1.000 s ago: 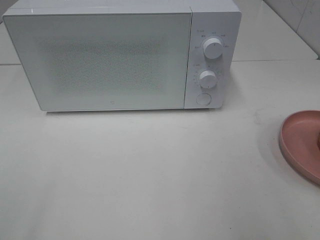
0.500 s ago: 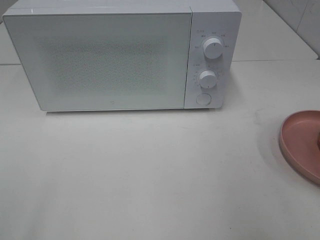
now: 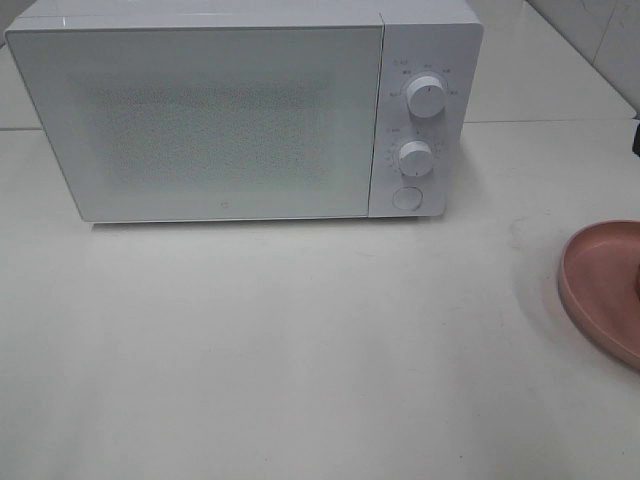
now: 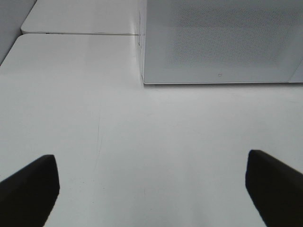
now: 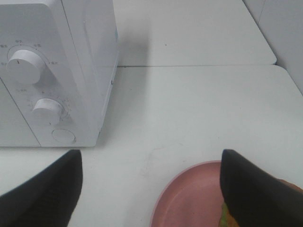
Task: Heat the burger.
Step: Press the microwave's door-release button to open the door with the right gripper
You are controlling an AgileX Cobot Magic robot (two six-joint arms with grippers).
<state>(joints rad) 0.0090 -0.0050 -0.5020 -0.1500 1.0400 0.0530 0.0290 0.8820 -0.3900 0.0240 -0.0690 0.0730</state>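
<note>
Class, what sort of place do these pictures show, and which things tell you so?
Probably a kitchen counter, or a mock-up of one: a white microwave with two dials stands on a pale worktop, with a pink plate to its right.

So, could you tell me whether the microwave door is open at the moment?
No, the microwave door sits shut, flush with the control panel.

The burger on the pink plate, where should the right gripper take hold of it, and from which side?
Probably from above, closing the right gripper across the burger at the bun's round sides. It lies on the plate, whose raised rim blocks a low approach. Only its edge shows here.
</note>
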